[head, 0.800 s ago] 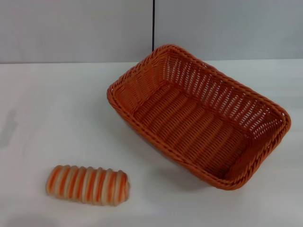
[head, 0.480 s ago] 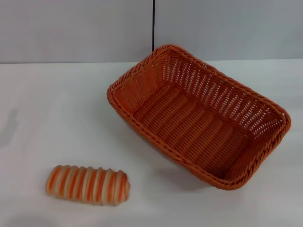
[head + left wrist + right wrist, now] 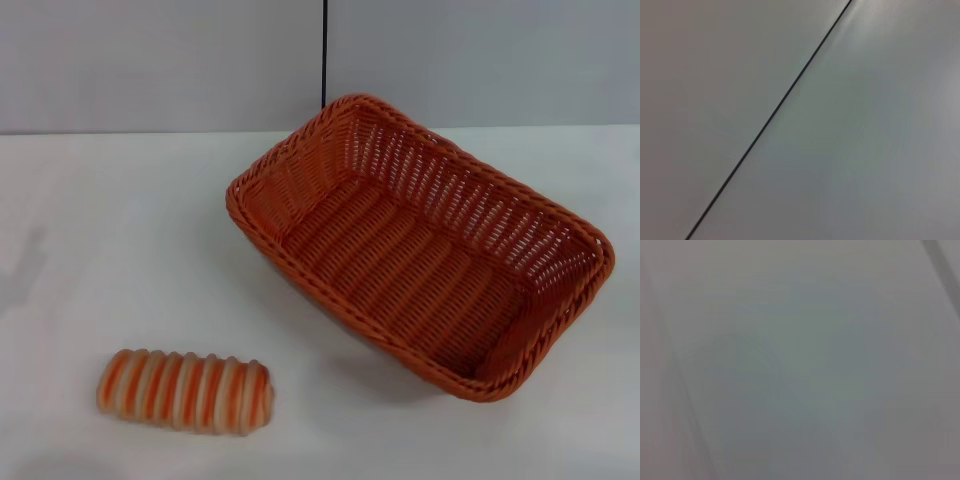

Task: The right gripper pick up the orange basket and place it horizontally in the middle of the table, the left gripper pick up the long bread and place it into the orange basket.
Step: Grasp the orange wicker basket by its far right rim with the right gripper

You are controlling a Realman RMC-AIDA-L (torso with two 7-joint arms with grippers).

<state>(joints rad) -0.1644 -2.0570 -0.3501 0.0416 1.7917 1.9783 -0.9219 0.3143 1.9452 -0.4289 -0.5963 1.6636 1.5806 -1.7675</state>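
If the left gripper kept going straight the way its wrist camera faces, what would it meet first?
Probably a plain grey panel surface with a thin dark seam; nothing else fills the left wrist view. The left gripper itself is out of view, and depth is unclear. The long bread and orange basket are not in that line.

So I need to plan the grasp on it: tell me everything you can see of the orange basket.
The orange basket is a large rectangular woven tray, wicker-like, with sloped slatted sides and a braided rim. It is empty and sits upright on the white table, turned diagonally, one corner toward the back wall, right of centre in the head view. Nothing touches it but the table; the long bread lies apart, nearer and to the left. No gripper is in view.
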